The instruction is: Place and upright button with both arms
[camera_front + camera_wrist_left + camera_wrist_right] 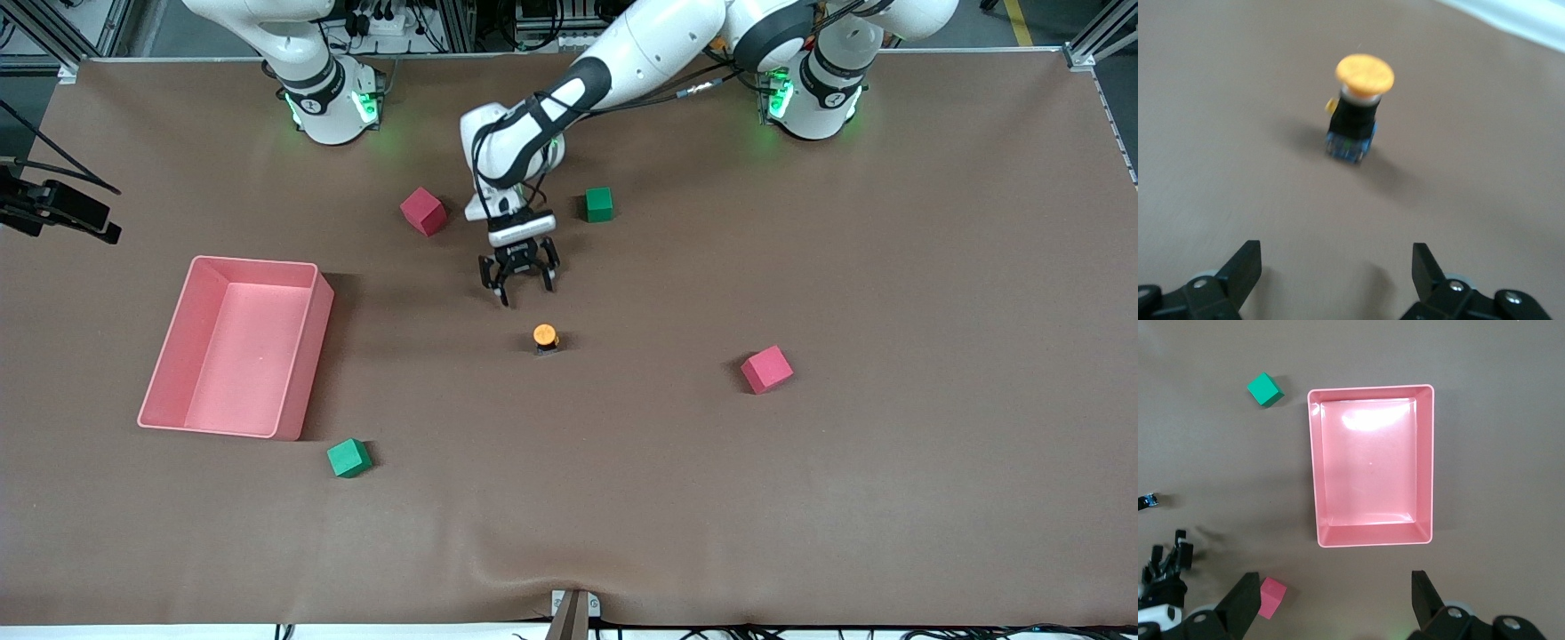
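Note:
The button (545, 338) stands upright on the brown table (800, 498) near its middle, orange cap up, black body and bluish end down. It also shows in the left wrist view (1357, 110). My left gripper (520, 283) hangs low over the table just short of the button, toward the arms' bases. It is open and empty, fingers apart in its wrist view (1335, 253). My right gripper (1333, 583) is at the left edge of the front view. It is open and empty, high above the pink bin (1371, 463).
The pink bin (233, 345) stands toward the right arm's end. A red cube (423, 211) and a green cube (599, 204) lie either side of the left wrist. Another red cube (766, 369) and another green cube (348, 458) lie nearer the front camera.

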You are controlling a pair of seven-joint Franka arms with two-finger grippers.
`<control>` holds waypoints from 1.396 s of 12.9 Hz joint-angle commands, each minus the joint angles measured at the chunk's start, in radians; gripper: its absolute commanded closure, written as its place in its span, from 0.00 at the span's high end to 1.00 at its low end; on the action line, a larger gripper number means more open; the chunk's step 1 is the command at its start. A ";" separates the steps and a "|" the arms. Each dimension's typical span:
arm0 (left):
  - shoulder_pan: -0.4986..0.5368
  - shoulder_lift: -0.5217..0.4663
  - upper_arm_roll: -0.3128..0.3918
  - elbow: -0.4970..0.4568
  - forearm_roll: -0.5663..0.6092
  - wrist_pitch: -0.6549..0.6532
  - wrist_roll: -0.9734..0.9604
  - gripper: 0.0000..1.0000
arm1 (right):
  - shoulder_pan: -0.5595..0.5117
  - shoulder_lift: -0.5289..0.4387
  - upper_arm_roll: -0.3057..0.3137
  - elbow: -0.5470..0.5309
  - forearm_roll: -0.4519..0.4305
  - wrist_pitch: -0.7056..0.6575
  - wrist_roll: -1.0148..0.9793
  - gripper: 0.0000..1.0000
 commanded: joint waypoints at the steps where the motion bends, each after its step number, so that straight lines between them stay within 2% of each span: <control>1: 0.005 -0.082 -0.031 -0.013 -0.172 0.003 0.012 1.00 | -0.020 -0.021 0.014 -0.016 -0.002 0.006 -0.010 1.00; 5: 0.037 -0.249 -0.036 -0.010 -0.424 0.003 0.156 1.00 | -0.017 -0.018 0.014 -0.018 -0.001 0.009 -0.010 1.00; 7: 0.094 -0.356 -0.037 -0.013 -0.504 0.002 0.199 1.00 | -0.011 -0.016 0.016 -0.016 0.002 0.036 -0.008 1.00; 9: 0.158 -0.456 -0.034 -0.013 -0.670 -0.012 0.349 1.00 | -0.017 -0.016 0.016 -0.021 0.008 0.024 -0.008 1.00; 10: 0.190 -0.497 -0.031 -0.010 -0.718 -0.022 0.385 1.00 | -0.018 -0.016 0.017 -0.023 0.008 0.012 -0.008 1.00; 12: 0.284 -0.577 -0.037 -0.010 -0.783 -0.042 0.464 1.00 | -0.018 -0.018 0.017 -0.023 0.008 -0.022 -0.008 1.00; 14: 0.371 -0.636 -0.033 -0.010 -0.892 -0.114 0.627 1.00 | -0.017 -0.016 0.016 -0.023 0.008 -0.017 -0.010 1.00; 18: 0.589 -0.717 -0.033 -0.007 -1.039 -0.236 0.975 1.00 | -0.011 -0.009 0.017 -0.024 0.015 0.019 -0.010 1.00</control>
